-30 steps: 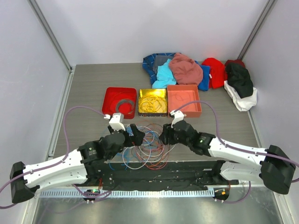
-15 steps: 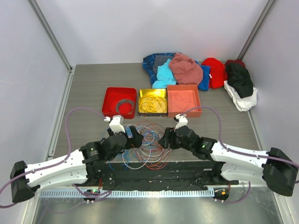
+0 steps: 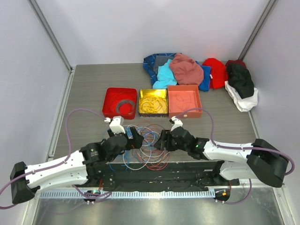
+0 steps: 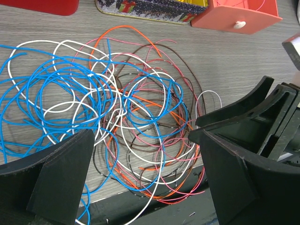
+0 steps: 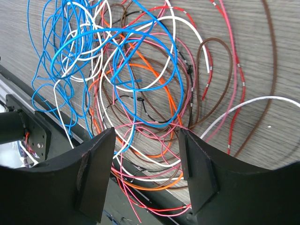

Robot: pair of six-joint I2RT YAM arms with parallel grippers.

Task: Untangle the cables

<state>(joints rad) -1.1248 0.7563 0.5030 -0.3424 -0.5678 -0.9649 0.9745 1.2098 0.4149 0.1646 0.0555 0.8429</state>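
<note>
From the top camera: the cables (image 3: pixel 146 146) are one loose looped mess on the table (image 3: pixel 89 89), right at the near edge between the two arms. The left gripper (image 3: pixel 135 138) sits at the left side of the pile and the right gripper (image 3: pixel 161 141) at the right side, the right one down low over it and the left one higher up. Behind them there's a red tray (image 3: pixel 108 104), a gold tray (image 3: pixel 141 104) and a salmon tray (image 3: pixel 198 104) in a row, and a heap of clothes (image 3: pixel 197 70) further back.

Left wrist camera: the left gripper (image 4: pixel 145 164) has its jaws spread wide with nothing clamped, and the cables (image 4: pixel 136 117) lie flat on the table under the gap (blue and white loops mostly on the left, with orange, pink and brown bunched in the middle). The salmon tray (image 4: pixel 220 16) shows at the top.

Right wrist camera: the right gripper (image 5: pixel 145 164) has its jaws partly apart, not gripping anything that I can see. The cables (image 5: pixel 136 84) run under and past the gap, and some pink and orange loops hang over the table's near edge.
</note>
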